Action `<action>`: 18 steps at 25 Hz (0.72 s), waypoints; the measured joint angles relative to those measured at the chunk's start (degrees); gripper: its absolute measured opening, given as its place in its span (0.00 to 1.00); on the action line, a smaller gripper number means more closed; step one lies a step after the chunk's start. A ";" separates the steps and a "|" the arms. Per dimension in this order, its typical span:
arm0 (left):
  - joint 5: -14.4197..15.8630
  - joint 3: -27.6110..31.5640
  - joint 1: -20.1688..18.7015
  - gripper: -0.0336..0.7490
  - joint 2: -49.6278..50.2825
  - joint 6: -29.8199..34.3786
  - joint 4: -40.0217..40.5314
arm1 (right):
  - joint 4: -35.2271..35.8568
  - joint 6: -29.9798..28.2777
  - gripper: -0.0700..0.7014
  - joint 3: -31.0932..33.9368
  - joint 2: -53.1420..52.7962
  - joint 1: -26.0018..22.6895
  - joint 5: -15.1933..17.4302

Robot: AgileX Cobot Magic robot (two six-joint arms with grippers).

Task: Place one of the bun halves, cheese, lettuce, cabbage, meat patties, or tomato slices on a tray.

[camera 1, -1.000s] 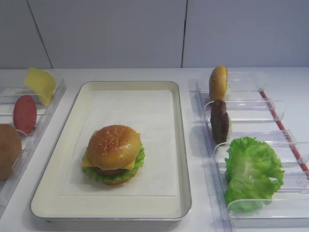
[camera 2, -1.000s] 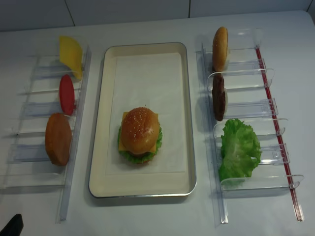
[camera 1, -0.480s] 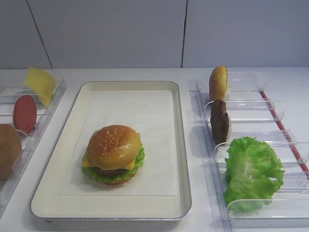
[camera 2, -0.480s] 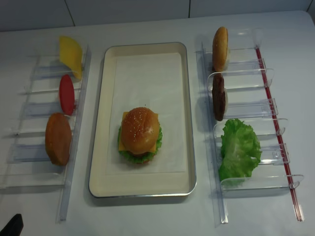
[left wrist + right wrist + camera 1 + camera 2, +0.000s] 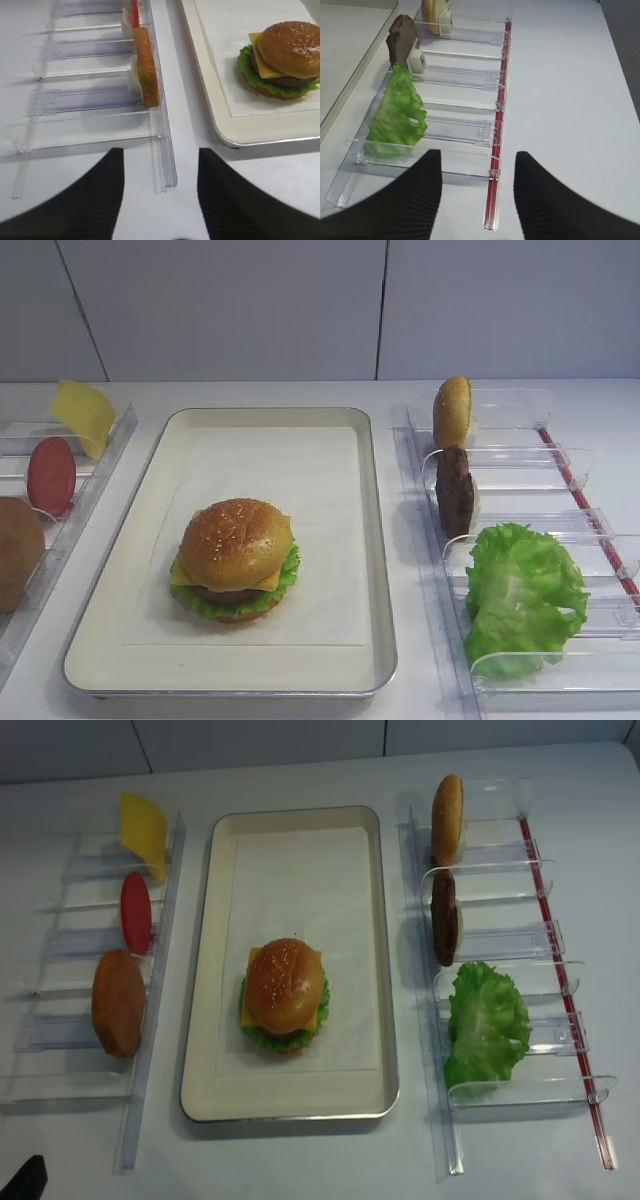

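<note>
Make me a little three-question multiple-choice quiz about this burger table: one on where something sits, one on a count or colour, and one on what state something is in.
1. Where does the finished burger sit?
A. In the left rack
B. On the tray, in its near half
C. On the bare table

2. How many items stand in the right rack?
A. One
B. Five
C. Three

3. How does the right gripper stand?
A. Open and empty
B. Shut on the lettuce
C. Shut on a bun

Answers:
1. B: the overhead view shows the burger on the paper liner, toward the near end of the tray.
2. C: a bun half, a meat patty and lettuce stand there.
3. A: the right wrist view shows its two dark fingers apart with nothing between them.
</note>
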 joint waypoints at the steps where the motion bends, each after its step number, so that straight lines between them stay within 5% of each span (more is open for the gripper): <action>1: 0.00 0.00 0.00 0.45 0.00 0.00 0.00 | 0.00 0.00 0.57 0.00 0.00 0.00 0.00; 18: 0.00 0.00 0.00 0.45 0.00 0.00 0.00 | 0.00 0.00 0.57 0.00 0.00 0.00 0.00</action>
